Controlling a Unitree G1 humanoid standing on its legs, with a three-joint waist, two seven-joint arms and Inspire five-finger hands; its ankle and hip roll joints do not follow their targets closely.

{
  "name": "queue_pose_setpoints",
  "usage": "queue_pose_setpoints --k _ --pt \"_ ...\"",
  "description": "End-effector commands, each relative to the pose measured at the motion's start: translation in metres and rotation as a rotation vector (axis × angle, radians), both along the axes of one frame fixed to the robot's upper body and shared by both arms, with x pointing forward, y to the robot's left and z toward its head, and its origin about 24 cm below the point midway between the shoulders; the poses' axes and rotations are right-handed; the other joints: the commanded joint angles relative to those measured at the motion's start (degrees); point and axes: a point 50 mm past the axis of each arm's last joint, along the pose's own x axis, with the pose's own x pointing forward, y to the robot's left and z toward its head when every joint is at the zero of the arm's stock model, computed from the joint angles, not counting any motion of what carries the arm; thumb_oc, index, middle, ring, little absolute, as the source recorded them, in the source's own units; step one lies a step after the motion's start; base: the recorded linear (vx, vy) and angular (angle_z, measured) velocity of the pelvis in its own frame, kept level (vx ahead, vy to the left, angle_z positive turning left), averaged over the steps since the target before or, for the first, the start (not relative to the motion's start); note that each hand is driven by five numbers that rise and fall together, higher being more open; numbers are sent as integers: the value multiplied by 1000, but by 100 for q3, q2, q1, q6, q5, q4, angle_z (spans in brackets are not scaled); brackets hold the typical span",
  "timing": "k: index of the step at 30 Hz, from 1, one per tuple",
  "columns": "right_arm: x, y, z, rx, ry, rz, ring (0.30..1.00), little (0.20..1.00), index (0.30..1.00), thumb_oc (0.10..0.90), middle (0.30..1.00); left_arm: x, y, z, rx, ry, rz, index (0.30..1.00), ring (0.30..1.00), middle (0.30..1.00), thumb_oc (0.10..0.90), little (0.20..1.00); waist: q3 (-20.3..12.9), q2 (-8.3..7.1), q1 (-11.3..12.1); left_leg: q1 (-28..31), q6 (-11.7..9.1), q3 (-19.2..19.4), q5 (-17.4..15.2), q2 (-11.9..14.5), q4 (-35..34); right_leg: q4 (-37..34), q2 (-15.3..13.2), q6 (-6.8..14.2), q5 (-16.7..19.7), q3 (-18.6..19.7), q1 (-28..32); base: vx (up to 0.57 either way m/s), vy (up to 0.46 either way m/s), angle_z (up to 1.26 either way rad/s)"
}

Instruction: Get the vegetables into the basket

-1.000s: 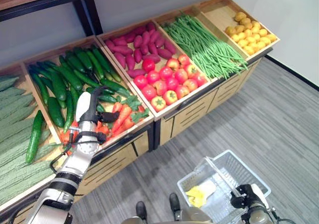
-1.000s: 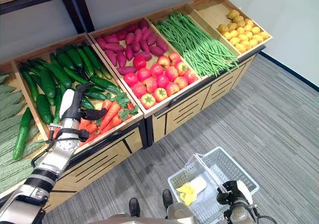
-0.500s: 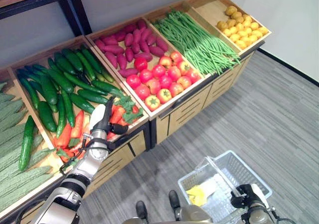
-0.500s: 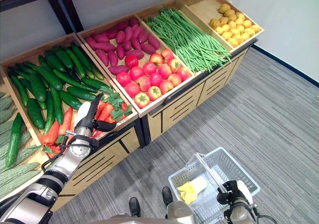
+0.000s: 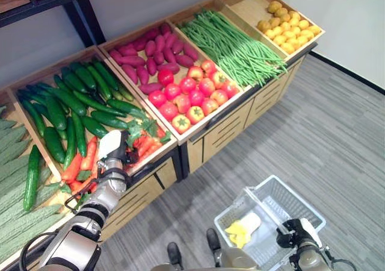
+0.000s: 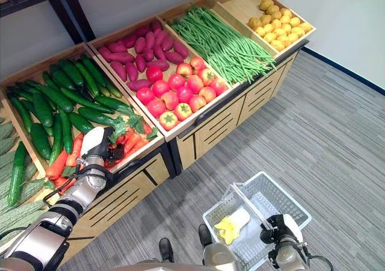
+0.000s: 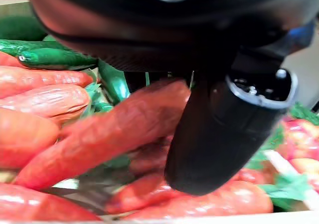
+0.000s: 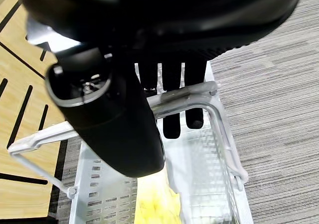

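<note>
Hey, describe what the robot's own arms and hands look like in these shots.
Both arms are silver-grey metal segments with darker joints. The left hand is dark with a white cover on its back, over the carrots. The right hand is black with a white cover too, beside the basket. Up close, the thumbs are thick, glossy black and rounded.

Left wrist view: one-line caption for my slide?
Left hand closing on a carrot in the carrot pile, cucumbers behind.

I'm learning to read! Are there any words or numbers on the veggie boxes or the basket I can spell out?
No words, numbers or signs can be read here.
The wooden crates have plain fronts with dark slots, no labels.
The basket, held by the right hand, bears no tag.
The left hand rests among the carrots, which carry no stickers.
</note>
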Motion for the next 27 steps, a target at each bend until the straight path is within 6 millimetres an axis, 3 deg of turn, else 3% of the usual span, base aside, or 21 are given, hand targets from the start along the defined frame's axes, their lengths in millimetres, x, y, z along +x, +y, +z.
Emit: queue_pose_setpoints --k 1,7,8,9,13,17,23,26,27 --pt "21 -17 20 -88 -127 19 300 300 300 400 300 8 30 22 81 -44 90 300 300 300 400 300 -261 -347 18 338 -413 -218 -223 504 8 339 -629 693 -118 147 -257 0 0 0" --pt "17 -17 18 -91 -117 13 300 300 300 400 300 14 29 42 56 -150 86 300 300 300 400 300 -303 -354 33 423 -417 -232 -253 502 8 312 -647 700 -144 111 -143 0 0 0" --pt "14 -17 17 -89 -113 3 300 300 300 400 300 22 26 68 15 -308 94 300 300 300 400 300 -347 -367 60 455 -420 -263 -269 501 8 300 -659 700 -159 72 -82 0 0 0" --pt "14 -17 17 -89 -113 3 300 300 300 400 300 22 26 68 15 -308 95 300 300 300 400 300 -345 -367 57 457 -420 -264 -270 501 8 299 -660 700 -159 70 -78 0 0 0" --pt "11 -15 15 -78 -115 2 300 300 300 400 300 29 14 116 -24 -578 56 300 300 300 400 300 -397 -403 73 488 -420 -301 -296 500 8 298 -676 696 -188 24 -8 -2 -9 5" --pt "8 -14 13 -73 -107 0 300 300 300 400 300 22 -6 161 -55 -837 -45 300 300 300 400 300 -455 -433 108 512 -410 -342 -326 480 8 284 -718 713 -196 -26 47 -13 5 8" --pt "7 -14 13 -70 -110 -5 300 300 300 400 300 13 -16 156 -150 -846 -110 300 300 300 400 300 -498 -446 123 523 -399 -357 -333 460 8 275 -736 718 -183 -45 63 -3 2 1" --pt "6 -18 14 -71 -109 -31 300 300 300 400 300 8 -27 154 -402 -858 -178 300 300 300 400 300 -508 -436 135 507 -387 -377 -325 445 8 272 -762 718 -169 -56 67 -11 7 1" --pt "9 -20 19 -66 -132 -31 300 300 300 400 300 2 -30 154 -652 -865 -249 300 300 300 400 300 -522 -431 126 503 -387 -370 -317 437 8 268 -768 717 -164 -57 67 -20 26 3"
